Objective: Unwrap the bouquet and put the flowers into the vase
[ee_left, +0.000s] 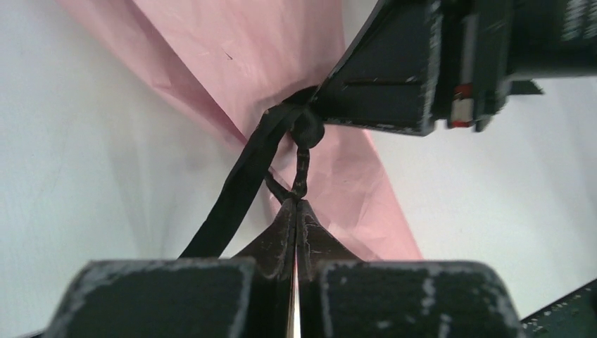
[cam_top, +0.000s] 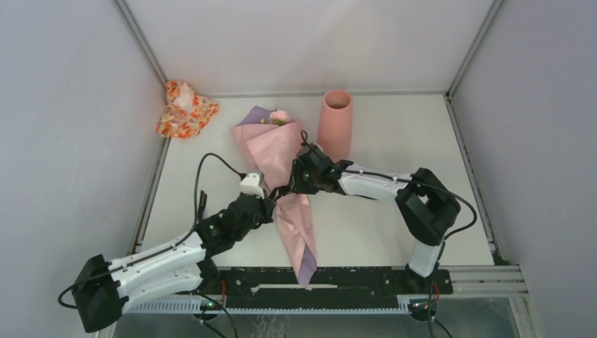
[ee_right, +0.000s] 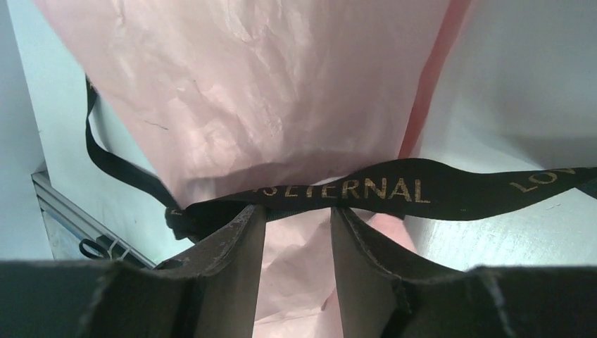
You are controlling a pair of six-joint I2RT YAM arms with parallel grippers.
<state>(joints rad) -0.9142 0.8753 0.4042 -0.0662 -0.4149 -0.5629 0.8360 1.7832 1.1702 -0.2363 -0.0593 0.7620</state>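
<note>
The bouquet (cam_top: pixel 278 151), a pink and lilac paper cone, lies on the table with its wide end toward the back; a pink flower (cam_top: pixel 279 116) peeks out there. The salmon vase (cam_top: pixel 336 123) stands upright just to its right. My left gripper (cam_top: pixel 273 203) (ee_left: pixel 297 204) is shut on a thin strand of the black ribbon (ee_left: pixel 239 183) at the cone's waist. My right gripper (cam_top: pixel 294 184) (ee_right: pixel 297 211) stands open over the waist from the right. The gold-lettered ribbon (ee_right: pixel 380 190) lies across its fingertips, with pink paper (ee_right: pixel 267 84) showing between them.
An orange-red floral cloth bundle (cam_top: pixel 184 109) sits at the back left corner. Grey walls close in the table on the left, back and right. A black rail (cam_top: pixel 338 278) runs along the near edge, under the cone's narrow tip.
</note>
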